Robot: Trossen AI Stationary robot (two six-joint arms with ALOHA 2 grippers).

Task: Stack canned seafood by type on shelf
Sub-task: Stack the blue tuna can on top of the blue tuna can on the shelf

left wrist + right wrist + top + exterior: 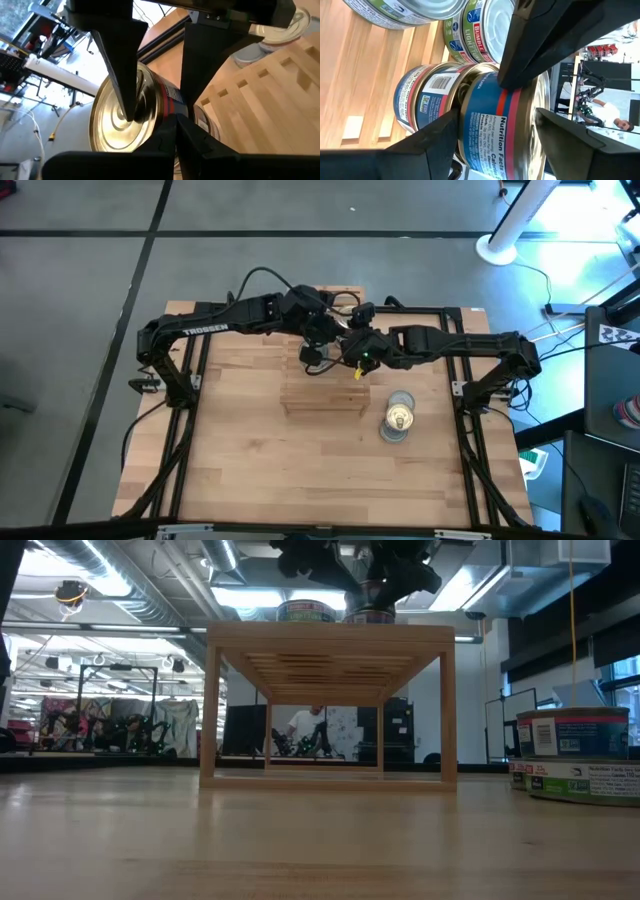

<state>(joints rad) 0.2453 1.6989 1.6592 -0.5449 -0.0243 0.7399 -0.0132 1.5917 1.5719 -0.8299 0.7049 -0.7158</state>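
The light-wood shelf [322, 398] stands mid-table. On its top stand green-labelled tins [470, 25] and a blue-labelled tin [420, 100]. A second blue-and-red tin with a gold top [495, 140] is over that one, but I cannot tell whether it rests on it. Both grippers meet at this upper tin, above the shelf's far edge. My right gripper [495, 115] is part open around it. My left gripper [175, 125] is shut, with its tips at the tin's side. In the low view, dark arms hide the upper tin. My right gripper pinches the upper tin by its two flat ends. One finger [125, 75] lies across the gold top [107, 125], and the other [432, 142] is at the bottom rim where the two tins meet. It comes in at a slant from the table's right. The tin stays upright. My left gripper has its shut fingertips at the upper tin's side wall [490, 95], reaching in from the table's left. I cannot tell whether they touch the wall.
A small pile of tins [399, 420] lies on the tabletop to the right of the shelf, also seen in the low view as tins [572, 755]. Another tin [305, 612] stands on the shelf top beside the stack. Bare wood lies in front of the shelf.
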